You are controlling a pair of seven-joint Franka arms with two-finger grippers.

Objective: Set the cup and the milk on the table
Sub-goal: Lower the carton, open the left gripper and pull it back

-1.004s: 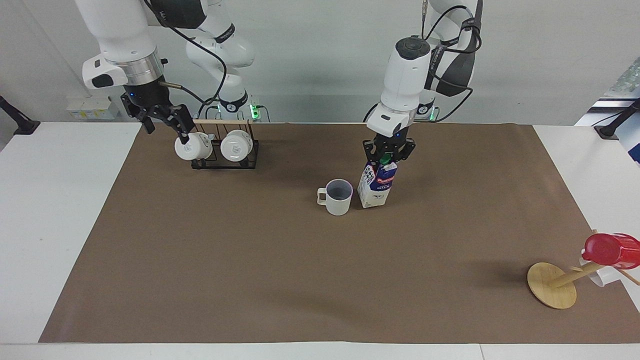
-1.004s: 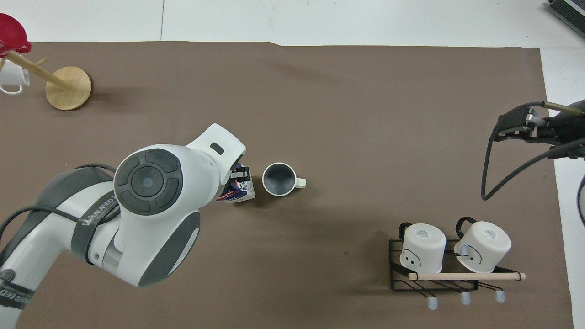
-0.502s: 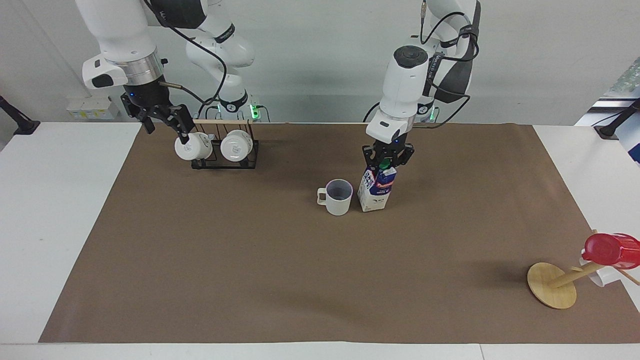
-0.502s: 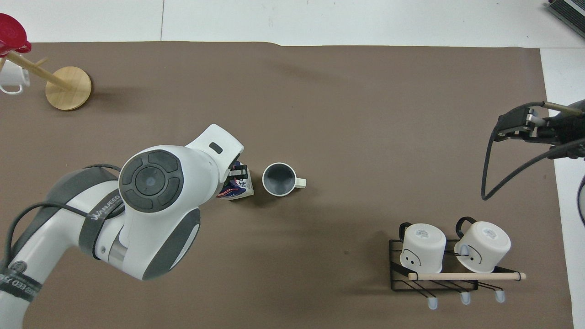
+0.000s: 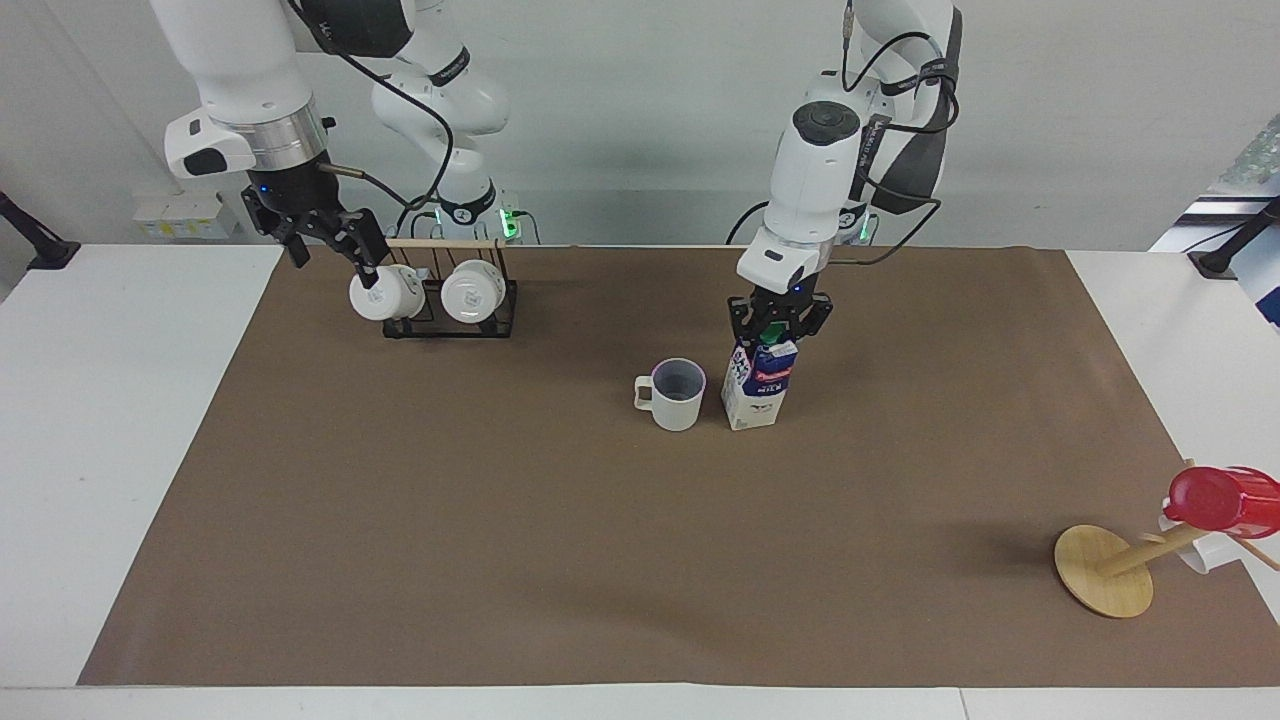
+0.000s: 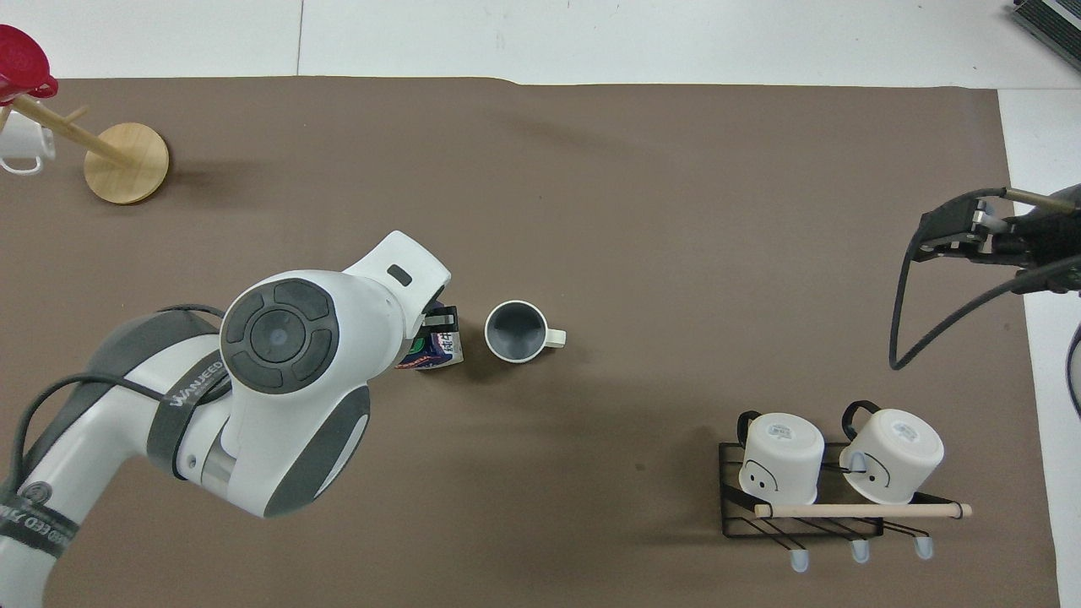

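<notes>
The milk [image 5: 757, 388] stands upright on the brown paper of the table [image 5: 500, 560], beside the cup. The cup [image 5: 678, 396] is an off-white mug with a grey-blue inside, its handle toward the right arm's end. My left gripper [image 5: 778, 328] is opening around the carton's gable top by the green cap. In the overhead view the left arm covers most of the milk [image 6: 439, 352], and the cup [image 6: 517, 331] shows whole beside it. My right gripper [image 5: 335, 255] waits open and empty in the air beside the mug rack.
A black wire rack [image 5: 450, 322] with two glossy white mugs stands near the robots toward the right arm's end. A round wooden disc [image 5: 1103, 570] with a peg carries a red cup [image 5: 1222, 500] at the table's corner farthest from the robots, at the left arm's end.
The milk carton stayed upright, and my left gripper shifted slightly toward the left arm's end with it. The cup and the right arm have not moved.
</notes>
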